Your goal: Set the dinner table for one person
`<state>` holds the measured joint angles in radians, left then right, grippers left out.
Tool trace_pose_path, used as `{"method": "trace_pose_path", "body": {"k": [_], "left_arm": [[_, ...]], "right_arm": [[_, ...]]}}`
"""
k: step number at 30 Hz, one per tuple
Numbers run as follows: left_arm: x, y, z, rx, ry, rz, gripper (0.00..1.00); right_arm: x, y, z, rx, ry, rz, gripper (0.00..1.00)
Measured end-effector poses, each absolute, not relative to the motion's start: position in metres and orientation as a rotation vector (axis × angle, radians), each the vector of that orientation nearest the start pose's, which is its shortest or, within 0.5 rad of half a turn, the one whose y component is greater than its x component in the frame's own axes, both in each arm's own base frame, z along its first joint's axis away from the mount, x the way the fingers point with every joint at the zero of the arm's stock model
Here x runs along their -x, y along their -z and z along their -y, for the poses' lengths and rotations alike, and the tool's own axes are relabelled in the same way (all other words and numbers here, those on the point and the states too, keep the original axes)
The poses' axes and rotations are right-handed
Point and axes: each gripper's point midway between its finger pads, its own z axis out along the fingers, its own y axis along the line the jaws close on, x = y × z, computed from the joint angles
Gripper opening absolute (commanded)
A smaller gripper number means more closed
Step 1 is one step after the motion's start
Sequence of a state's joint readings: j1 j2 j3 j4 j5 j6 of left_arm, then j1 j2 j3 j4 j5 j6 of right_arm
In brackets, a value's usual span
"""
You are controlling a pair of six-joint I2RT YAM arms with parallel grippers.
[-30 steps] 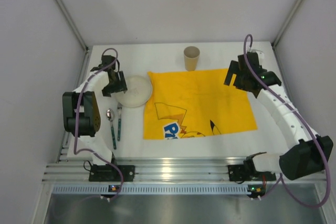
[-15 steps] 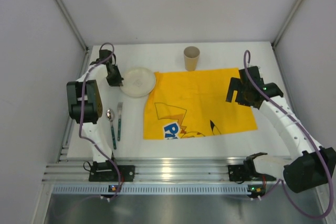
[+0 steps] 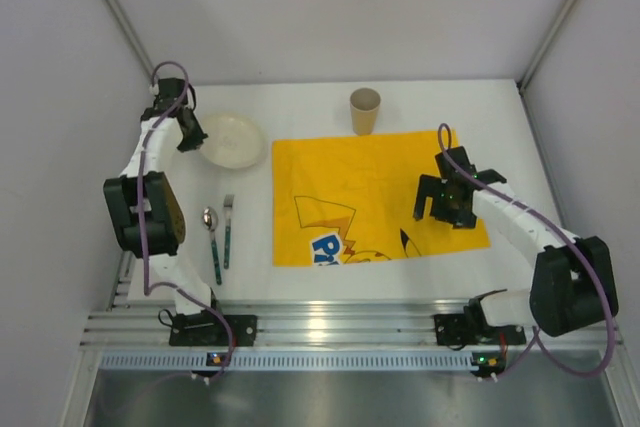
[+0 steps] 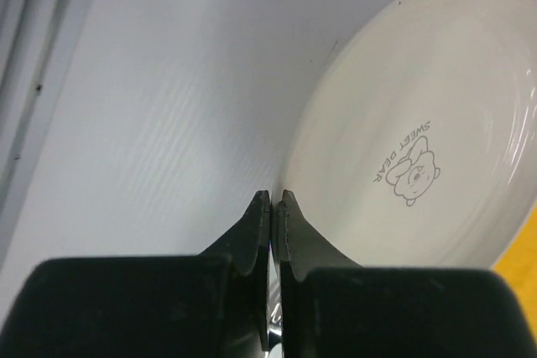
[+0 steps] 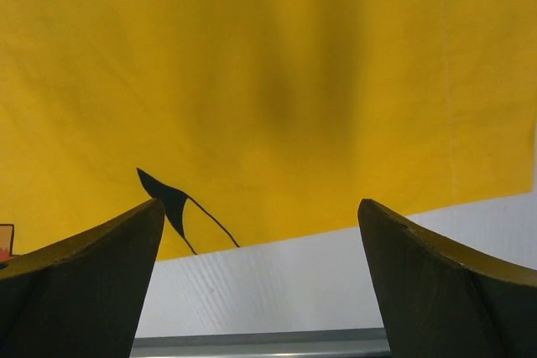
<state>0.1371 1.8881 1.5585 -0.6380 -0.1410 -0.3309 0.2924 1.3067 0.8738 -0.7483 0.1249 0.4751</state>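
The dinner table, a white top with grey walls, filled the overhead view. A yellow printed placemat lay right of its centre, and a tan cup stood upright at the mat's far edge. A pale plate sat at the far left, just off the mat, with a spoon and fork side by side nearer, by the left edge. From above, the left gripper met the plate's left rim. Only its wrist camera showed the fingers clamped almost together on that thin rim, and a small bear print reading "SWEET DEAR" on the plate. The right gripper hung over the mat's near right part. Its wrist camera showed the fingers spread wide and holding nothing, with the mat's near edge, bare table and the aluminium rail beyond.
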Motion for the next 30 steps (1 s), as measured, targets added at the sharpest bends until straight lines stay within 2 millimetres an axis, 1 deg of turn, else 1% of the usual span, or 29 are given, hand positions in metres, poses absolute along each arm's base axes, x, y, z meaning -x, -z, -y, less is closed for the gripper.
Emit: {"method": "trace_pose_path", "body": {"k": [2,3,4,6,8,10,11,15,19,23,25,27,28,29,30], "left_arm": [[-0.453,-0.139,-0.075,0.628,-0.112,-2.401,0.0],[-0.451,-0.153,-0.073,0.615,-0.11,-2.377,0.0],[-0.45,-0.163,-0.07,0.602,-0.11,-2.363,0.0],[-0.452,-0.186,-0.057,0.561,-0.096,-2.326,0.0],[-0.455,-0.202,-0.037,0.505,-0.07,-2.302,0.0],[-0.456,-0.207,-0.015,0.45,-0.045,-2.301,0.0],[-0.455,-0.206,-0.003,0.42,-0.032,-2.311,0.0],[-0.448,-0.202,0.041,0.315,0.017,-2.355,0.0],[-0.443,-0.205,0.063,0.257,0.033,-2.371,0.0],[-0.444,-0.223,0.089,0.202,0.054,-2.346,0.0],[-0.444,-0.233,0.106,0.169,0.078,-2.324,0.0],[-0.441,-0.244,0.13,0.128,0.12,-2.301,0.0],[-0.44,-0.248,0.141,0.109,0.14,-2.294,0.0],[-0.438,-0.251,0.153,0.089,0.16,-2.29,0.0],[-0.436,-0.253,0.167,0.066,0.181,-2.286,0.0]], "right_arm": [[-0.248,-0.063,-0.08,-0.298,-0.094,-2.741,0.99],[-0.248,-0.058,-0.084,-0.309,-0.122,-2.743,0.99],[-0.248,-0.054,-0.087,-0.318,-0.139,-2.746,0.98],[-0.248,-0.047,-0.095,-0.335,-0.185,-2.747,0.98],[-0.245,-0.037,-0.102,-0.35,-0.221,-2.759,0.97],[-0.238,-0.026,-0.109,-0.359,-0.242,-2.782,0.97],[-0.237,-0.024,-0.111,-0.356,-0.242,-2.784,0.97],[-0.241,-0.026,-0.129,-0.33,-0.29,-2.75,0.97],[-0.242,-0.027,-0.141,-0.319,-0.32,-2.731,0.97],[-0.238,-0.029,-0.149,-0.333,-0.337,-2.733,0.97],[-0.23,-0.028,-0.145,-0.341,-0.304,-2.757,0.98],[-0.219,-0.033,-0.134,-0.349,-0.223,-2.788,1.0],[-0.218,-0.039,-0.128,-0.353,-0.181,-2.788,1.0],[-0.22,-0.05,-0.122,-0.357,-0.133,-2.775,1.0],[-0.225,-0.066,-0.117,-0.357,-0.093,-2.758,1.0]]}}
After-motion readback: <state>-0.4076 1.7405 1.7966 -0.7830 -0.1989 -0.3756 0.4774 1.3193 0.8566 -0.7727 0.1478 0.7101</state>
